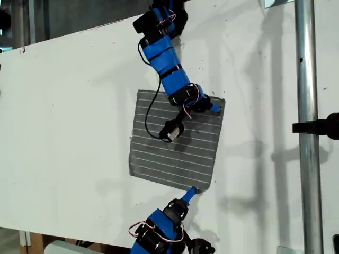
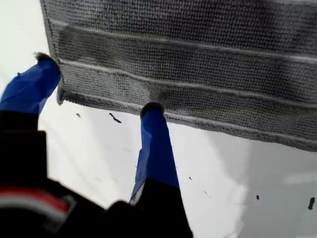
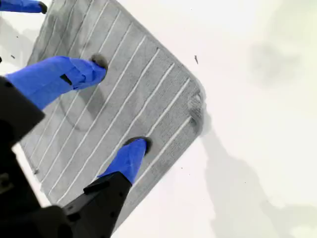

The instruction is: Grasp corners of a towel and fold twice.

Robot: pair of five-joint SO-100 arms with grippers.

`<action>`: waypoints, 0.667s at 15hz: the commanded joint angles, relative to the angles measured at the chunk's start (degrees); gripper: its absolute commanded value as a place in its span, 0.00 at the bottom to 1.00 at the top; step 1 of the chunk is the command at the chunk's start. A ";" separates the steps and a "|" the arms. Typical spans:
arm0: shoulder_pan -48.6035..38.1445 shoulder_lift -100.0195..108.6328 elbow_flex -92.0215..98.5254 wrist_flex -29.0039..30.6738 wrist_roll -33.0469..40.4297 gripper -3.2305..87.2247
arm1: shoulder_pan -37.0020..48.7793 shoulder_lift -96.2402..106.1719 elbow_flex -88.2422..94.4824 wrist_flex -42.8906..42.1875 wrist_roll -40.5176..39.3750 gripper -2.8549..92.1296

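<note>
1. The grey woven towel with thin white stripes lies flat and unfolded mid-desk on the white desk.
2. My first gripper — jaws apart — straddles a hemmed corner.
3. My second gripper hovers spread wide over the cloth near another corner.

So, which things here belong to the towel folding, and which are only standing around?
For the job:
- the towel, lying flat
- its corners, one by my first gripper
- my second gripper, open over the towel

Not for the job:
- the metal pole
- the white table
</note>
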 commanded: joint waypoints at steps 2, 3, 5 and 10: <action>0.00 0.79 0.00 0.18 -1.49 0.32 | 0.18 -4.48 -4.83 -2.64 -0.62 0.39; 0.18 0.79 0.26 0.09 -1.93 0.32 | -0.53 -6.33 -5.36 -2.64 -0.35 0.38; 0.18 0.79 1.14 -0.53 -2.55 0.32 | -1.58 -11.07 -7.91 -2.55 -0.35 0.32; -0.70 0.88 1.76 -0.97 -2.55 0.31 | -1.05 -11.51 -9.23 -0.88 0.26 0.03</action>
